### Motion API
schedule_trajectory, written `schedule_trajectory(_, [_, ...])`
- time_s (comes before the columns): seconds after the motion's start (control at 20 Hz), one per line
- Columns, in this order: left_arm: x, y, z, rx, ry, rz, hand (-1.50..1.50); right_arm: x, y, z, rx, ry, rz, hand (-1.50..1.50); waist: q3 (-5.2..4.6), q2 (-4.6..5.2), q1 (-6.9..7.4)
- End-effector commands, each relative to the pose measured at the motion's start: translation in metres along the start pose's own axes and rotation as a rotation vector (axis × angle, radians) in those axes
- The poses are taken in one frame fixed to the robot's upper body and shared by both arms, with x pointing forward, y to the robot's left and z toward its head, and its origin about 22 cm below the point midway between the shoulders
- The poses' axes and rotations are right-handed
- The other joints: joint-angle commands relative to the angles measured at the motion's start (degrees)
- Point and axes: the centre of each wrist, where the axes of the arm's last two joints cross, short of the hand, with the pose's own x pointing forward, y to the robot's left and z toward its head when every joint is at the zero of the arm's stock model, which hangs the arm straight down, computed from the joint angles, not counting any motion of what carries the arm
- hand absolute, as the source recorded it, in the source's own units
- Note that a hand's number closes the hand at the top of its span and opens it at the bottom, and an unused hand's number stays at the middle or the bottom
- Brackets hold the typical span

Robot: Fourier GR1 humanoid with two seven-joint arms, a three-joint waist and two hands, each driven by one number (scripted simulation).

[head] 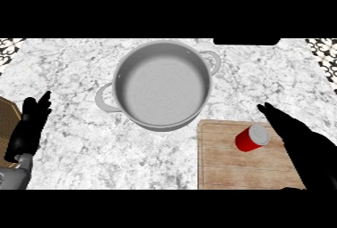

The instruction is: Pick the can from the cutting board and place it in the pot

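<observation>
Resting on speckled marble counter (72,147): pot (161,84), cutting board (244,171), can (252,138); right robot hand (299,138) open, empty.

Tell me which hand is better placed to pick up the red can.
The right hand. It hovers open over the cutting board, just beside the red can. The left hand rests open at the far left edge, left of the pot.

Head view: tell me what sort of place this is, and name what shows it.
Most likely a kitchen counter. A speckled marble-look countertop carries a large steel pot with two side handles, and beside it a wooden cutting board with a red can standing on it.
</observation>
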Motion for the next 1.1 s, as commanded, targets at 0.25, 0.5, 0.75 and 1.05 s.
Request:
schedule_trajectory(0.25, [-0.017, -0.005, 0.001, 0.006, 0.007, 0.008, 0.0, -0.001, 0.009, -0.025, 0.077, 0.181, 0.045, -1.5, 0.14, 0.05, -0.43])
schedule_trajectory(0.5, [-0.006, -0.003, 0.006, 0.003, -0.008, 0.014, 0.0, 0.001, 0.02, -0.041, 0.081, 0.21, 0.058, -1.5, 0.17, -0.04, -0.18])
schedule_trajectory(0.75, [0.011, 0.001, -0.004, -0.003, 0.008, 0.006, 0.0, -0.013, 0.038, -0.053, 0.086, 0.197, 0.07, -1.5, 0.21, -0.03, -0.5])
schedule_trajectory(1.05, [-0.006, 0.002, 0.005, -0.004, -0.003, -0.004, 0.0, -0.007, 0.048, -0.059, 0.067, 0.195, 0.09, -1.5, 0.2, -0.08, -0.47])
